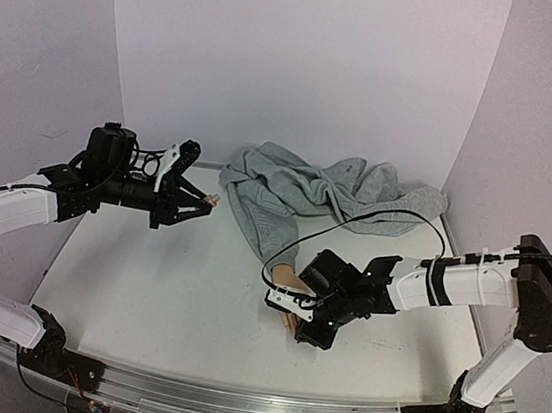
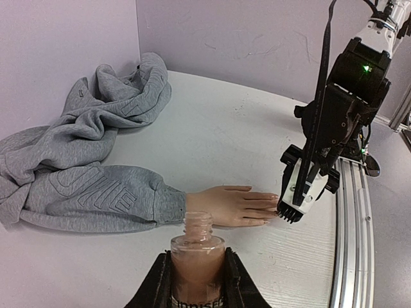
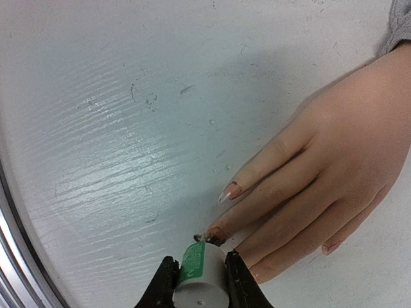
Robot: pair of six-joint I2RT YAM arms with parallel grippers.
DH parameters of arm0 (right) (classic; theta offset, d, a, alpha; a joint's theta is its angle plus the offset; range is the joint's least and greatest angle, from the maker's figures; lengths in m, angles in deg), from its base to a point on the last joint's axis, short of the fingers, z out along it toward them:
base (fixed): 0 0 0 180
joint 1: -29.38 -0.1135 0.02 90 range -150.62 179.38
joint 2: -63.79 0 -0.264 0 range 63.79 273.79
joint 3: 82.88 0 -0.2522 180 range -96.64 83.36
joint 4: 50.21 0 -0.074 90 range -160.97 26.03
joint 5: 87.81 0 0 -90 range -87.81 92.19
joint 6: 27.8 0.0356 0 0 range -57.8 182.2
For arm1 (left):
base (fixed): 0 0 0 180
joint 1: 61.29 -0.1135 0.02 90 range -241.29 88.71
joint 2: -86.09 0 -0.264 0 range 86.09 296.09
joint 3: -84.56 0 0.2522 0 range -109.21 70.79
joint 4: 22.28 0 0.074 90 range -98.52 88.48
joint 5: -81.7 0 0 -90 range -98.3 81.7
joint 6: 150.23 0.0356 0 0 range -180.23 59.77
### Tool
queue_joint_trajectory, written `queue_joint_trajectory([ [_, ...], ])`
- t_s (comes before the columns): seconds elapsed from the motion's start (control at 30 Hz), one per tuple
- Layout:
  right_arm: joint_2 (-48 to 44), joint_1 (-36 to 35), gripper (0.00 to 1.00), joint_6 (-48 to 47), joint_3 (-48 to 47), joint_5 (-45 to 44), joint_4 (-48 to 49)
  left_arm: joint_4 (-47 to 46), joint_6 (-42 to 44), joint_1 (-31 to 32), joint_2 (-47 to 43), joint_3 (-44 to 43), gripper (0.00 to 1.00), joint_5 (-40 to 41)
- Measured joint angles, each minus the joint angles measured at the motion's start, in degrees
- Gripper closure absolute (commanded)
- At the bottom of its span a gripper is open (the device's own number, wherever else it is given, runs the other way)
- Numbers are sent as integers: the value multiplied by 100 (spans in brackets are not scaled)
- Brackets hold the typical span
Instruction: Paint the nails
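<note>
Here, at the far left of the top view, the left arm (image 1: 14, 210) reaches over the rear left part of the table (image 1: 163, 304). The left gripper (image 1: 204, 201) is clamped on a small bottle (image 2: 198, 256). The bottle stands upright between the fingers. Its neck is uncapped and it holds a pinkish-tan liquid.

To the right of the bottle, a grey sweatshirt (image 1: 327, 198) lies crumpled against the rear wall. One sleeve (image 2: 109, 196) runs forward across the table. The mannequin hand (image 2: 234, 206) emerges from its cuff and lies flat, palm down, at the centre front of the table. Its fingers are extended toward the near edge.

The nails (image 3: 232, 190) tip these fingers, well apart from the bottle. In the right wrist view, one nail is pale with a thin reddish outline. The nail next to it appears dark and sits directly at the brush tip (image 3: 207, 239). A further nail on the outer finger looks faintly pink.

The right gripper (image 3: 200, 289) is closed on a brush cap (image 3: 200, 277), white with a green label, and points down at the fingertips. The right arm (image 1: 468, 281) extends from the right edge of the table. A metal rail (image 1: 232, 403) runs along the near edge.
</note>
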Motion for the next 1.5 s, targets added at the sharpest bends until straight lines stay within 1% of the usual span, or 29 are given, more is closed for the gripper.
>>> queue_joint_trajectory([
  [0.4,-20,0,100,15,0,87,-28,0,0,0,0,0,100,0],
  [0.67,-291,0,100,26,0,144,-33,2,0,0,0,0,100,-2],
  [0.83,-431,0,100,83,0,-11,4,2,0,0,0,0,100,-2],
  [1.5,-262,0,100,101,2,-98,129,2,0,0,0,0,100,0],
])
